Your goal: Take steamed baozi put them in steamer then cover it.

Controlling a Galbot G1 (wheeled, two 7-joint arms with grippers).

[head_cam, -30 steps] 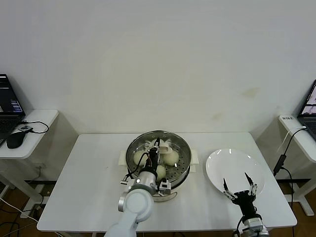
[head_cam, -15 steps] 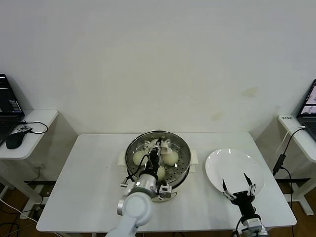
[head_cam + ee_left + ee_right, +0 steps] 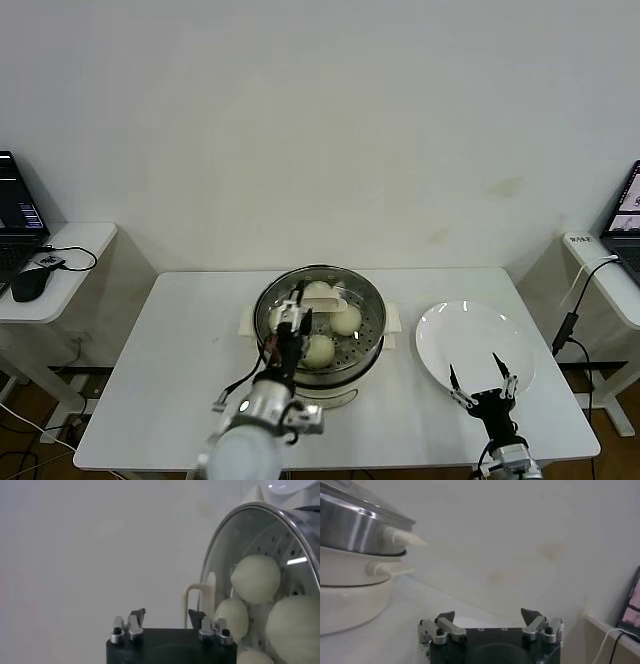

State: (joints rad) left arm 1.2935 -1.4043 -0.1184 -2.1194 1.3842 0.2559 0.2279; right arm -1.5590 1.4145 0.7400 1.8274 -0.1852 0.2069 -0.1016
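The steamer (image 3: 372, 338) stands mid-table on its cream base (image 3: 246, 320), and the glass cover (image 3: 350, 282) lies on it with its cream handle (image 3: 334, 296) in the centre. Several baozi (image 3: 346, 320) show through the glass. My left gripper (image 3: 291, 310) hangs open over the steamer's near left part, clear of the handle, holding nothing. In the left wrist view that gripper (image 3: 166, 615) is open, with the handle (image 3: 196, 600), the cover's rim (image 3: 216, 562) and baozi (image 3: 255, 578) beyond it. My right gripper (image 3: 482, 376) (image 3: 488, 614) waits open by the front edge of the plate.
An empty white plate (image 3: 470, 335) lies right of the steamer on the white table (image 3: 180, 340). The steamer's metal wall (image 3: 355, 525) and base (image 3: 350, 592) show in the right wrist view. Side desks with a laptop (image 3: 20, 215) and a mouse (image 3: 30, 283) flank the table.
My left gripper opened, let go of the cover's handle and drew back toward the table's front. The cover stays on the steamer. The right arm has barely moved.
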